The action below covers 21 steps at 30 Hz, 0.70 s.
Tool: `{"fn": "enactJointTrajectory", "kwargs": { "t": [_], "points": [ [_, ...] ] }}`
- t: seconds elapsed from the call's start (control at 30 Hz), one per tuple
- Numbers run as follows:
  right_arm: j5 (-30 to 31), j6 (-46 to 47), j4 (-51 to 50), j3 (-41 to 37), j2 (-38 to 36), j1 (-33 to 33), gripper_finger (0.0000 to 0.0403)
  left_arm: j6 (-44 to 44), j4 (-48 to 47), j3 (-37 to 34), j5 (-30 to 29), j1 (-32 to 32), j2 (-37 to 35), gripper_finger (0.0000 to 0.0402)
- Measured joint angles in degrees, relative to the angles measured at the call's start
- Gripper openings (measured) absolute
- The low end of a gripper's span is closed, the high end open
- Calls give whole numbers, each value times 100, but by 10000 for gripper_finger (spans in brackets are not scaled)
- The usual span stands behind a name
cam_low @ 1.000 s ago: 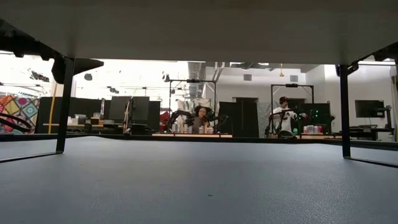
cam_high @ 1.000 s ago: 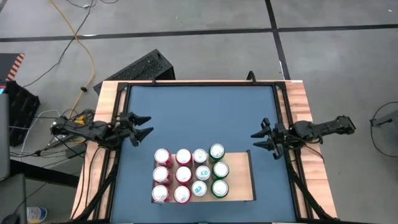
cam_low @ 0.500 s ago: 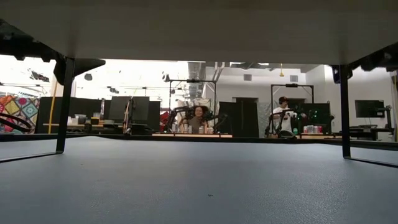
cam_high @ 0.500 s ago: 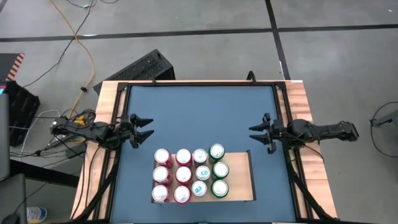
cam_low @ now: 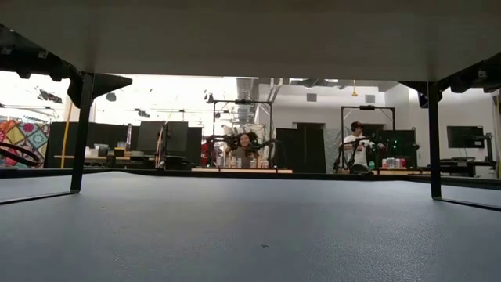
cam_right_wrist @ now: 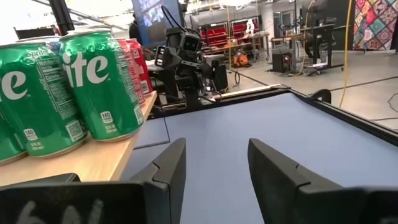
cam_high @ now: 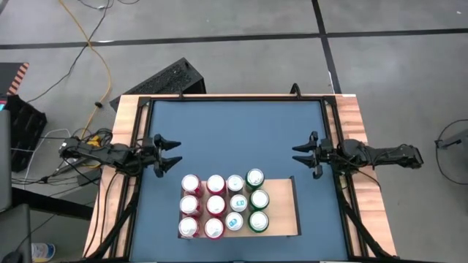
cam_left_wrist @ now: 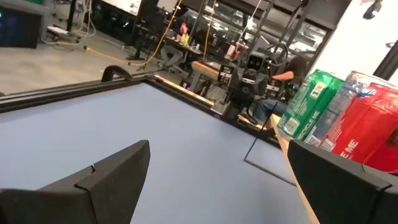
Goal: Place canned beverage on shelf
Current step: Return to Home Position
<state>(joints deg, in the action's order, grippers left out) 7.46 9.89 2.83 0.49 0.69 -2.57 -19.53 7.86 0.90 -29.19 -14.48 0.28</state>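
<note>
Seen from above, the shelf (cam_high: 284, 212) lies at the near edge of the blue table (cam_high: 234, 124). It carries twelve cans (cam_high: 215, 205) in four columns, with the green cans (cam_high: 257, 199) rightmost and a bare strip beyond them. Both the left gripper (cam_high: 174, 153) and right gripper (cam_high: 298, 155) hang at the table's sides, well apart from the shelf, jaws spread and empty.

At table height, only bare table top shows, no can.

Past the left wrist, the fingers stand wide with nothing between. Past the right wrist, they are parted likewise, and the green cans stand upright on the board.

Stocking looks done; only parking the arms seems left.
</note>
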Motion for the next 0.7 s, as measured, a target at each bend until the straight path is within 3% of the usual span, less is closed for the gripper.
{"fn": "enactJointTrajectory", "kwargs": {
  "t": [0.2, 0.7],
  "points": [
    [0, 15, -14, -1, 0, 0, 166, 35, -462, 17, -3, 2, -1, 368],
    [0, 15, -33, -2, 0, 0, 166, 186, -518, 31, 9, 0, 19, 368]
  ]
}}
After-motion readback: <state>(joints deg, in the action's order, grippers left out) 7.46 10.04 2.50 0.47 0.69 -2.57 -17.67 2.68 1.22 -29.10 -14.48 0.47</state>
